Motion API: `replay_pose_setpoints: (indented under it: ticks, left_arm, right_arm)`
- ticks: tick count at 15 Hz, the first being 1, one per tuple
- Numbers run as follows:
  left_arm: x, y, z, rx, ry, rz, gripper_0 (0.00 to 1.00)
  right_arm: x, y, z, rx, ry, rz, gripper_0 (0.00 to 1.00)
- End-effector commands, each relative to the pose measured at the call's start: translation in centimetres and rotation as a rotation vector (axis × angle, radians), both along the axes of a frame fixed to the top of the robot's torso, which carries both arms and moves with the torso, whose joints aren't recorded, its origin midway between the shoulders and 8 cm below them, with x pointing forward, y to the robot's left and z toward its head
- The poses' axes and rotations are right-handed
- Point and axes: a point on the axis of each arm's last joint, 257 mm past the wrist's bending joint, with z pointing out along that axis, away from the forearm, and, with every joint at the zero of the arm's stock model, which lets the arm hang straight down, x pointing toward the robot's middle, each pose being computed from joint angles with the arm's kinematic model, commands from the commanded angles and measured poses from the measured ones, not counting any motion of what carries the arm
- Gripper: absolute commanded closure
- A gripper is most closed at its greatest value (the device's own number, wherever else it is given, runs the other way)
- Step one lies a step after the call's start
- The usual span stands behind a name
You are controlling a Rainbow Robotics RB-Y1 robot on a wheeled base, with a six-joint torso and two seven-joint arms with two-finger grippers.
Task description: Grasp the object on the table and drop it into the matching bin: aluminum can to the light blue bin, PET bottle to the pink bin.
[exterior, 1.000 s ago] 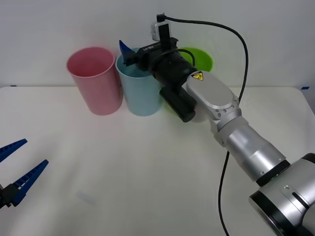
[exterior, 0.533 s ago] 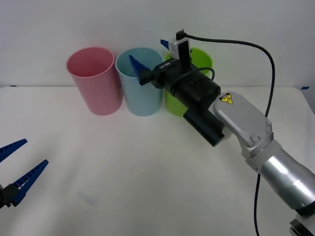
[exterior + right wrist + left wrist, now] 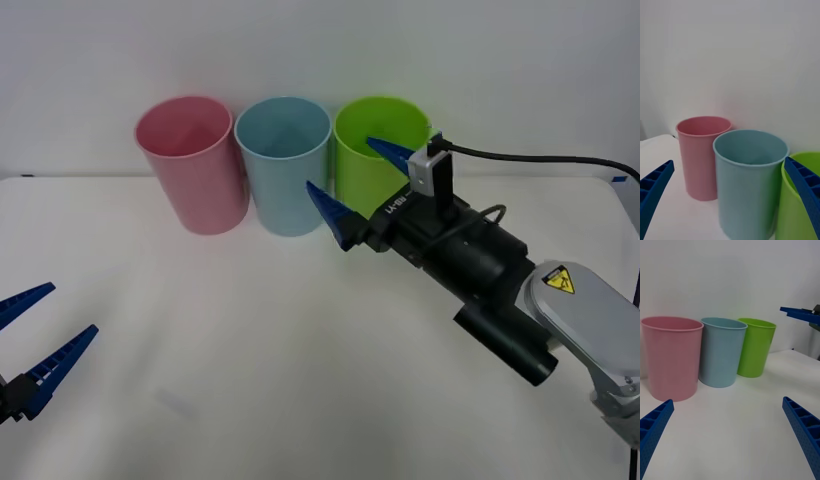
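Right hand (image 3: 365,180) agape, ribbed blue fingers (image 3: 330,210)

Lab: bare white table (image 3: 250,340), blank wall (image 3: 500,50)

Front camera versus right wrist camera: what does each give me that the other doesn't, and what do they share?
Front view extras: the left gripper, open, high over the near left of the table, and the right arm reaching in from the right.
Right wrist extras: a close side-on look with the light blue bin framed between that gripper's fingers.
Shared: the pink bin, light blue bin and lime green bin in a row, and the right gripper, open, in front of them.
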Motion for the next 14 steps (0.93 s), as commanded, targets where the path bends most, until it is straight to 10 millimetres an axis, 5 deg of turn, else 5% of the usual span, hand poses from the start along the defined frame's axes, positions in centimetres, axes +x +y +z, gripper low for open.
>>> replay_pose_setpoints:
  ticks: [1,14]
  left_arm:
    - [0.0,0.0,0.0,0.0,0.0,0.0,0.0]
    - [0.0,0.0,0.0,0.0,0.0,0.0,0.0]
  right_arm:
    - [-2.6,-2.5,-1.2,-0.033,0.011,0.031,0.0]
    - [-11.6,-16.3,-7.7,-0.143,0.12,0.017,0.0]
